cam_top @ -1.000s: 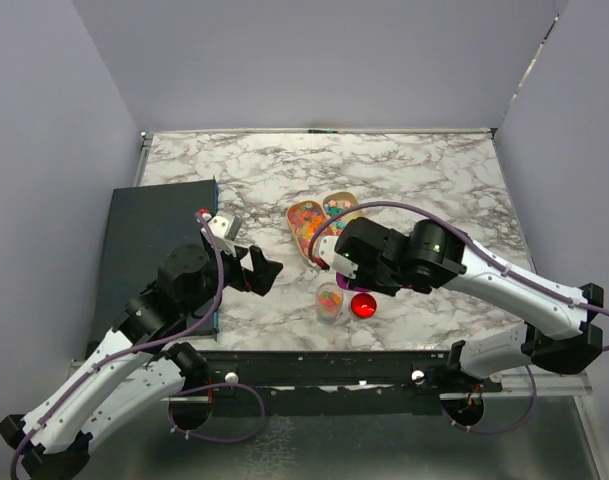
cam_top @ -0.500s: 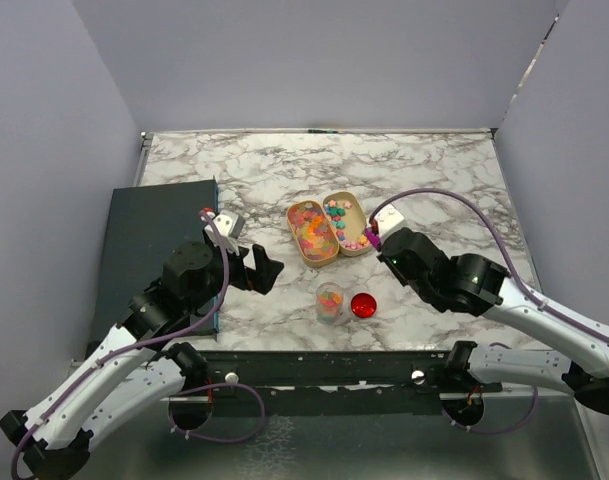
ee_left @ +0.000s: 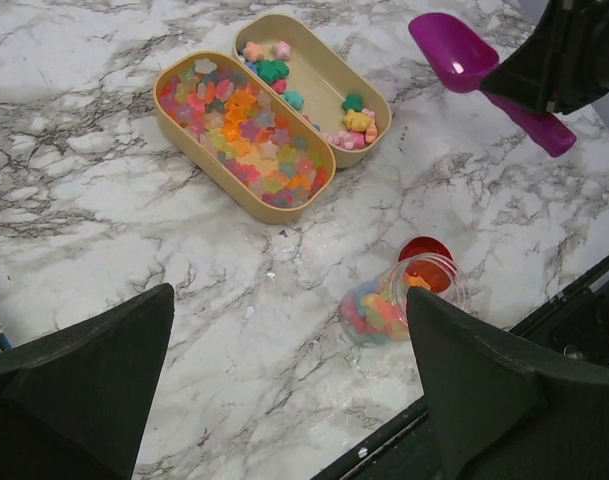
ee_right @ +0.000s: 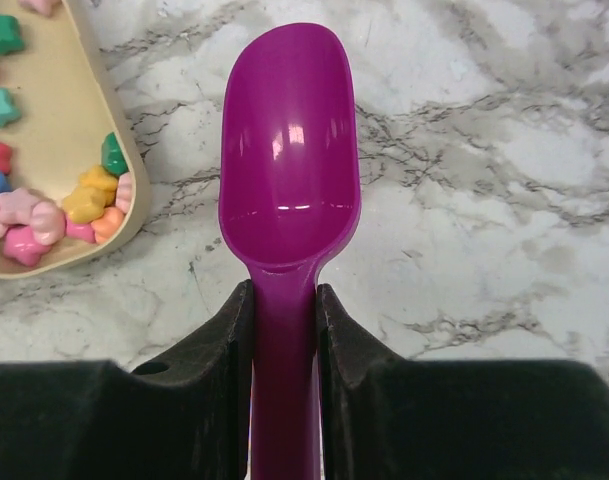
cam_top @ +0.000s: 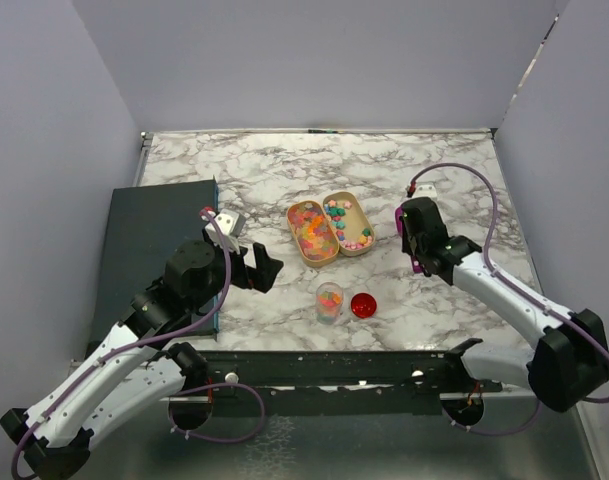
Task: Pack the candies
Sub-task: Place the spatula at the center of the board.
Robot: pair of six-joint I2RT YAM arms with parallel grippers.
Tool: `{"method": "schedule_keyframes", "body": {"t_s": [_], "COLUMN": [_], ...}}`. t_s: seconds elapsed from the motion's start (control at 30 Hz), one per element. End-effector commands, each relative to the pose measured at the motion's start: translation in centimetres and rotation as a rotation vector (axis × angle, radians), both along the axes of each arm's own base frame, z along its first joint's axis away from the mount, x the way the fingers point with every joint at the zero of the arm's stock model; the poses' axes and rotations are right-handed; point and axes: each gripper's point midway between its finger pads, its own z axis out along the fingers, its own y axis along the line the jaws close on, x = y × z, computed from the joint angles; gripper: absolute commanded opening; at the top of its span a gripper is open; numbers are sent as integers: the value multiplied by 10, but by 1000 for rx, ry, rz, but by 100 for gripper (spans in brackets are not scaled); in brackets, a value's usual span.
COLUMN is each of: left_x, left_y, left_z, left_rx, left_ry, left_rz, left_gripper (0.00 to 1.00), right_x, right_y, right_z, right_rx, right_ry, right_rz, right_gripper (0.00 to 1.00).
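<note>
- The right pincer (ee_right: 284,300) is drawn in on the handle of a purple scoop (ee_right: 289,150), pinching it from both sides.
- In the top view the scoop's long axis runs 11 to 5 o'clock. Its bowl is at the 11 o'clock end, hollow side up.
- The left pincer (cam_top: 267,270) is spread wide above the surface (cam_top: 234,170).
- The candies (ee_left: 246,125) lie in two oval trays (ee_left: 212,157) at 9 o'clock of the scoop, their long axes also 11 to 5.
- More candies sit in a clear jar (ee_left: 404,295) at the trays' 6 o'clock, with a red lid (ee_left: 424,248) just beside it.
</note>
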Motion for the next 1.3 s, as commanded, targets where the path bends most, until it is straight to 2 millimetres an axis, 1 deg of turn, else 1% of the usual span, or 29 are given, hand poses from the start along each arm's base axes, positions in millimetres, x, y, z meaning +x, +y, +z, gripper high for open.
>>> {"method": "schedule_keyframes", "body": {"t_s": [0.0,0.17,0.33,0.47,0.57,0.77,0.83,0.9,1.03,1.07,1.27], "left_x": [3,3,5,6,6,7,6,7,6,6,6], "left_y": [7,10,10,10,10,10,9,9,9,10,10], "left_z": [-2,1,-1,-2,-3,-5,-5,-4,-4,-4,-3], "left_rx": [2,-6,-2,4,5,8,8,8,7,8,5], "left_ry": [-7,-17,-13,-12,-8,-2,-2,-4,-5,-5,-8], "left_rz": [41,56,65,68,69,68,66,67,66,66,63], "left_gripper": [99,99,99,99,99,99,99,99,99,99,99], "right_x": [34,54,64,71,74,75,75,75,77,73,66], "right_y": [13,4,-6,-9,-8,-10,-10,-10,-9,-11,-8], "right_z": [-14,-39,-61,-72,-77,-86,-87,-88,-80,-80,-52], "right_rx": [153,200,206,217,229,231,231,232,243,238,254], "right_ry": [-65,-48,-20,-9,6,40,44,53,32,46,24], "right_rz": [-19,-65,-105,-125,-129,-155,-160,-163,-163,-164,-131], "right_gripper": [1,1,1,1,3,14,17,25,35,37,49]}}
